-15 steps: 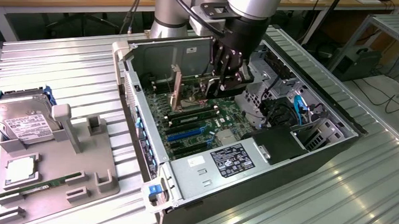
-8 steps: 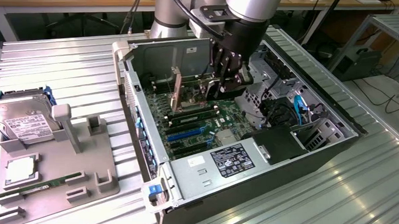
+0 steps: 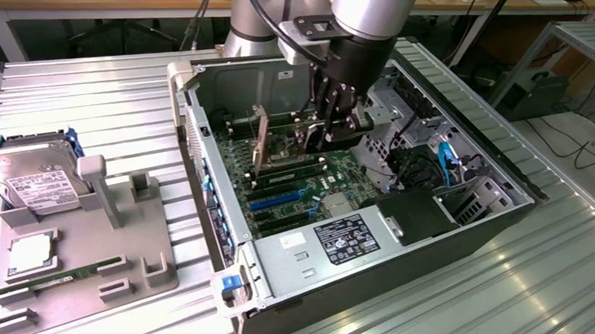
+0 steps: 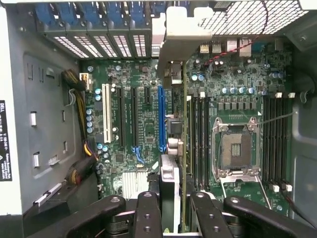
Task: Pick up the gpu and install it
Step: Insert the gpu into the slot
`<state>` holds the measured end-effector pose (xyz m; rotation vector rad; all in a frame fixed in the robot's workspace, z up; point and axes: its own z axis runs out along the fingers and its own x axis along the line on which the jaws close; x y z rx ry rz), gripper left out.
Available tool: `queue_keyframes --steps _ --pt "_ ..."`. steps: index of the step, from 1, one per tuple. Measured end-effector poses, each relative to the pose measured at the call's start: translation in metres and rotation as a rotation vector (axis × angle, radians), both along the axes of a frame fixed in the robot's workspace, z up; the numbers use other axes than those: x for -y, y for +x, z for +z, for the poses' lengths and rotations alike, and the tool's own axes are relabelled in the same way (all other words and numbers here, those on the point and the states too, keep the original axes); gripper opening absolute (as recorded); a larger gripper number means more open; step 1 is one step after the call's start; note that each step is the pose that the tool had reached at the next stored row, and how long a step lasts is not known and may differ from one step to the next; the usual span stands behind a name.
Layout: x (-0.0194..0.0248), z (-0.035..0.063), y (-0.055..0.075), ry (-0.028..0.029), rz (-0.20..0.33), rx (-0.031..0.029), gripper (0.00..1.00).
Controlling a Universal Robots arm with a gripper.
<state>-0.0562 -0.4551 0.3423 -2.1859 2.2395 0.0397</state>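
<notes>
Hanging inside the open grey metal computer case [image 3: 449, 83], the black two-fingered gripper [image 3: 331, 131] has its fingers [image 4: 146, 210] clamped on the gpu [image 4: 170, 181], a thin circuit card seen here edge-on and standing upright between the pads. In the wrist view the card runs away from the fingers towards the far wall of the case, its silvery metal bracket [image 4: 173, 34] still short of the row of rear slot openings. The card's lower edge sits just beside the long blue slot [image 4: 160, 119] on the green motherboard [image 4: 138, 144]; whether it already touches the board cannot be told. At the exterior view's left, well apart from the case, a grey plastic holder tray [image 3: 146, 251] carries a silver hard drive with a white label [image 3: 30, 180] and a slim green memory stick [image 3: 71, 274], both untouched. As for handling, the card is probably light and stiff but fragile: its fan, small parts and contact edge should bear no pressure. The flat faces near the upper edge, about mid-length, look the best place to pinch it. A thin smooth board may pivot or slip in the pads if it is pushed off-centre.
</notes>
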Motion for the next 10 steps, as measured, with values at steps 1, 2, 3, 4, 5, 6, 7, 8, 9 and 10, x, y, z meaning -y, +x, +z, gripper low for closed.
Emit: queue_keyframes --steps 1,2,3,4,5,6,7,8,9,10 --pt "-0.0001 -0.0019 -0.002 -0.0002 0.001 0.0002 0.28" --pt "-0.0001 -0.0037 -0.003 -0.0003 0.004 0.0002 0.28" --pt "-0.0001 -0.0054 -0.003 -0.0001 0.011 0.0003 0.28" --pt "-0.0001 -0.0068 -0.003 0.0003 0.025 0.0003 0.28" --pt "-0.0001 -0.0080 -0.003 0.0006 0.042 0.0003 0.28" --pt "-0.0001 -0.0096 -0.004 0.0006 0.054 0.0003 0.28" --pt "-0.0001 -0.0114 -0.004 0.0007 0.059 0.0002 0.28" --pt "-0.0001 -0.0131 -0.005 0.0006 0.059 0.0002 0.28" --pt "-0.0001 -0.0151 -0.007 0.0006 0.059 0.0003 0.28" --pt "-0.0002 -0.0168 -0.009 0.0006 0.058 0.0002 0.28"
